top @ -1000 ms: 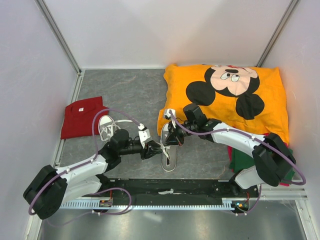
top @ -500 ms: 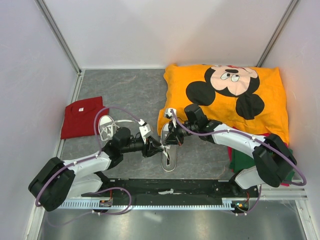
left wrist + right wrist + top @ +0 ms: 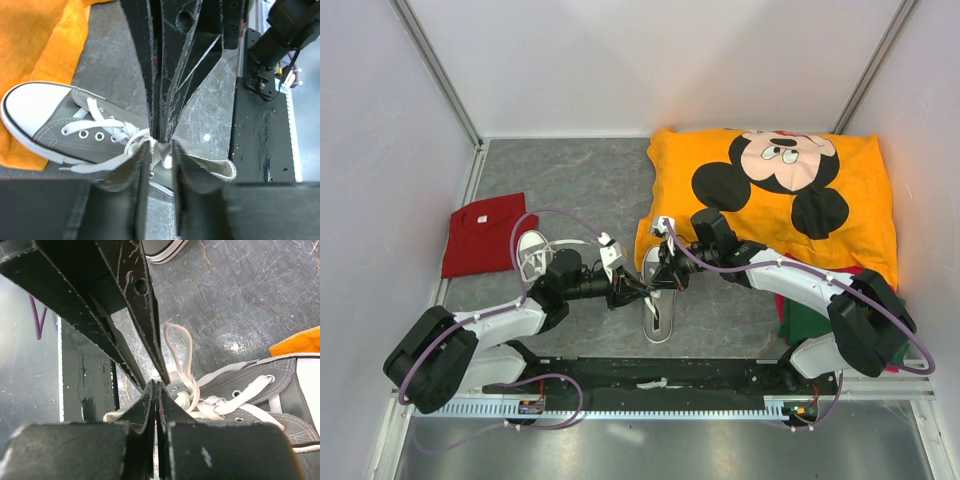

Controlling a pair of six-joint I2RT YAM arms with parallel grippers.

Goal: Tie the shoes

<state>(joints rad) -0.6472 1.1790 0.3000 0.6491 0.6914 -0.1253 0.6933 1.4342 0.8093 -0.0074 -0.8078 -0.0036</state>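
Observation:
One grey shoe [image 3: 658, 318] with a white toe cap lies at the table's middle, its white laces loose; it also shows in the left wrist view [image 3: 55, 125] and the right wrist view [image 3: 280, 390]. The other shoe [image 3: 532, 250] lies to the left. Both grippers meet over the middle shoe's laces. My right gripper [image 3: 665, 277] [image 3: 156, 390] is shut, its tip on a lace beside a lace loop [image 3: 180, 347]. My left gripper [image 3: 638, 290] [image 3: 160, 150] has its jaws narrowly apart, pinching a bunched bit of lace right below the right gripper's fingers [image 3: 155, 75].
An orange Mickey Mouse cloth [image 3: 770, 190] lies at the back right, touching the middle shoe's toe. A folded red shirt [image 3: 485, 232] lies at the left, green cloth [image 3: 810, 312] at the right. The black base rail [image 3: 660, 375] runs along the near edge. White walls enclose the table.
My left gripper has moved only a little away from the bases, still at the right gripper's tip at the laces. The right gripper and both shoes have hardly moved.

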